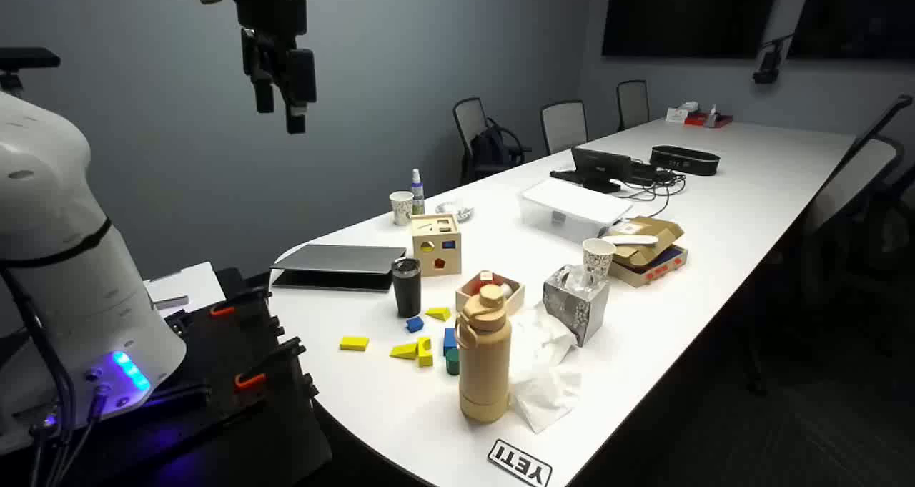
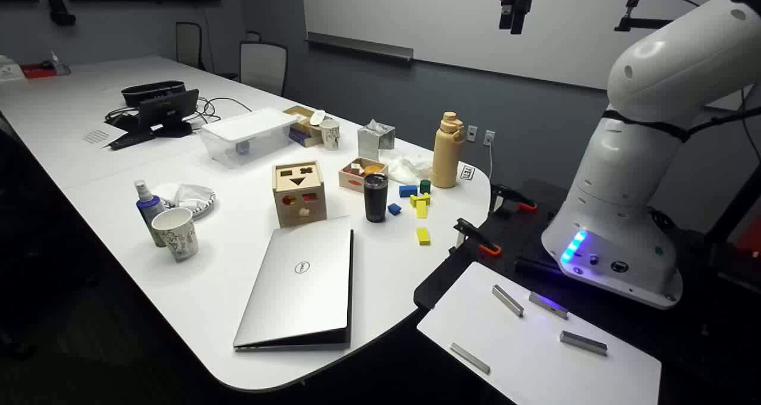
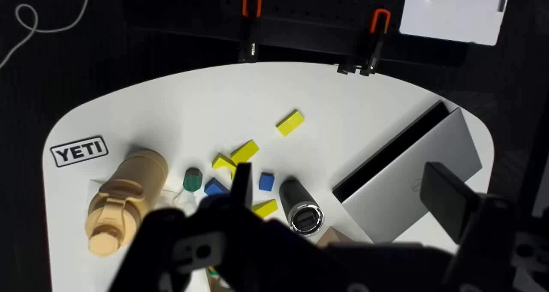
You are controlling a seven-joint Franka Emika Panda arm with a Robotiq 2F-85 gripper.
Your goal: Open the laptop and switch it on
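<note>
The gripper [image 1: 280, 113] is held high above the table [image 2: 380, 286], well apart from the laptop [image 2: 300, 289], its fingers [image 3: 444, 202] spread wide with nothing gripped. The laptop is set near the table's rounded end, lid [image 3: 394, 197] slightly raised; in the wrist view it is partly hidden by one finger.

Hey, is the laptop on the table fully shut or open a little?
The laptop is slightly open: in both exterior views a dark gap shows beneath its lid.

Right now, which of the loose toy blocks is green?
The green block is the one nearest the tan bottle; the other loose ones are yellow blocks and blue blocks.
</note>
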